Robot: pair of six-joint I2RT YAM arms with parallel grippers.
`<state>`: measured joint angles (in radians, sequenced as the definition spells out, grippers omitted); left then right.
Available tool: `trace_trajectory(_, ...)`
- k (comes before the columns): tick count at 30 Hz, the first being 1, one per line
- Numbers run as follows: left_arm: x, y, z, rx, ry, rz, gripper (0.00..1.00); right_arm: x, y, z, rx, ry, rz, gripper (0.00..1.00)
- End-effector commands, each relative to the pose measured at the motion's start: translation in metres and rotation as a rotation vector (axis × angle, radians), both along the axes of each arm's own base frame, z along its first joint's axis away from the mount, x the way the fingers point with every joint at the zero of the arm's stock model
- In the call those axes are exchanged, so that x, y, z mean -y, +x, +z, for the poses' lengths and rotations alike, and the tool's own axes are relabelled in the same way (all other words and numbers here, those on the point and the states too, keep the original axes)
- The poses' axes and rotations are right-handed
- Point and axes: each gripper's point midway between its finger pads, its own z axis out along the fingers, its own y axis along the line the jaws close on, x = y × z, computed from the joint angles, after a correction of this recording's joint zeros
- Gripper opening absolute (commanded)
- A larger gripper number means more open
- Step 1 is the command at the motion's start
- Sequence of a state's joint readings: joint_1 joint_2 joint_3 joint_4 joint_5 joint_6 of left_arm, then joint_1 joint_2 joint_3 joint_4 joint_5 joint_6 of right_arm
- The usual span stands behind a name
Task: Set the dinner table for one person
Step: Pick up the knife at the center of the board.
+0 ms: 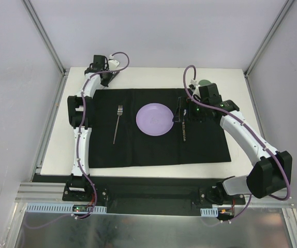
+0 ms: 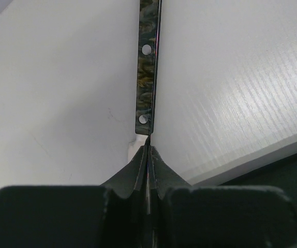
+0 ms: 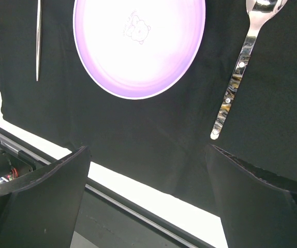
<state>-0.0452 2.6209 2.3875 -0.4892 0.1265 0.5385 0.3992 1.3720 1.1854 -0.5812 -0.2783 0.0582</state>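
two arms reached over the white desk [image 1: 153,78], which carried a black mat [image 1: 107,150] across its middle. the left gripper [image 2: 147,147] sat at the desk's far left corner, jaws pressed together on the near end of a mottled utensil handle [image 2: 147,67]. the right gripper [image 3: 148,155] hovered above the mat, jaws spread wide, near a spoon [image 3: 239,67]. a purple plate [image 1: 154,119] lay mid-mat, with a fork [image 1: 118,123] toward the desk's left edge.

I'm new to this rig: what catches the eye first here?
A lilac plate sits centred on the black mat, fork to its left, spoon to its right. The right claw hangs open above the spoon; the left claw is shut at the table's far-left corner.
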Motion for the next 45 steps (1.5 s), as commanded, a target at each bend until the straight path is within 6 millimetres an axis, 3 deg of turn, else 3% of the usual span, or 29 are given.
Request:
trace_trajectory(1, 0.004, -0.004, 0.036, 0.034, -0.076, -0.001, 0.00, -0.007, 0.005, 0.013, 0.025, 0.018, 0.025, 0.96)
trace_trajectory(5, 0.015, -0.008, 0.067, 0.070, -0.131, -0.038, 0.00, -0.010, 0.007, 0.013, 0.027, 0.025, 0.028, 0.96)
trace_trajectory(8, 0.021, -0.018, 0.078, 0.068, -0.159, -0.057, 0.00, -0.013, 0.008, 0.013, 0.026, 0.029, 0.033, 0.96)
trace_trajectory(14, 0.029, -0.040, 0.090, 0.048, -0.192, -0.097, 0.00, -0.017, 0.006, 0.011, 0.021, 0.031, 0.043, 0.96)
trace_trajectory(17, 0.032, -0.047, 0.086, 0.030, -0.205, -0.107, 0.00, -0.018, 0.006, 0.010, 0.018, 0.034, 0.042, 0.96)
trace_trajectory(19, 0.028, -0.043, 0.082, 0.036, -0.190, -0.087, 0.00, -0.019, 0.007, 0.010, 0.019, 0.036, 0.044, 0.96)
trace_trajectory(21, 0.024, -0.033, 0.079, 0.048, -0.182, -0.056, 0.20, -0.020, 0.006, 0.009, 0.016, 0.035, 0.048, 0.96)
trace_trajectory(23, 0.019, -0.023, 0.067, 0.047, -0.167, -0.022, 0.31, -0.020, 0.006, 0.010, 0.020, 0.035, 0.050, 0.96)
trace_trajectory(24, 0.018, -0.014, 0.076, 0.078, -0.166, -0.013, 0.49, -0.020, 0.006, 0.009, 0.018, 0.034, 0.048, 0.96)
trace_trajectory(26, 0.015, -0.006, 0.065, 0.075, -0.163, 0.013, 0.57, -0.019, 0.005, 0.010, 0.020, 0.032, 0.049, 0.96)
trace_trajectory(27, 0.015, 0.001, 0.072, 0.100, -0.164, 0.020, 0.60, -0.019, 0.005, 0.010, 0.021, 0.028, 0.048, 0.96)
trace_trajectory(36, 0.002, 0.032, 0.053, 0.172, -0.082, 0.087, 0.63, -0.016, 0.006, 0.005, 0.013, 0.004, 0.054, 0.96)
trace_trajectory(40, 0.007, 0.033, 0.034, 0.156, -0.048, 0.059, 0.62, -0.017, 0.007, 0.004, 0.010, 0.002, 0.057, 0.96)
trace_trajectory(45, 0.012, 0.035, 0.029, 0.160, -0.019, 0.027, 0.61, -0.019, 0.009, 0.005, 0.009, 0.006, 0.062, 0.96)
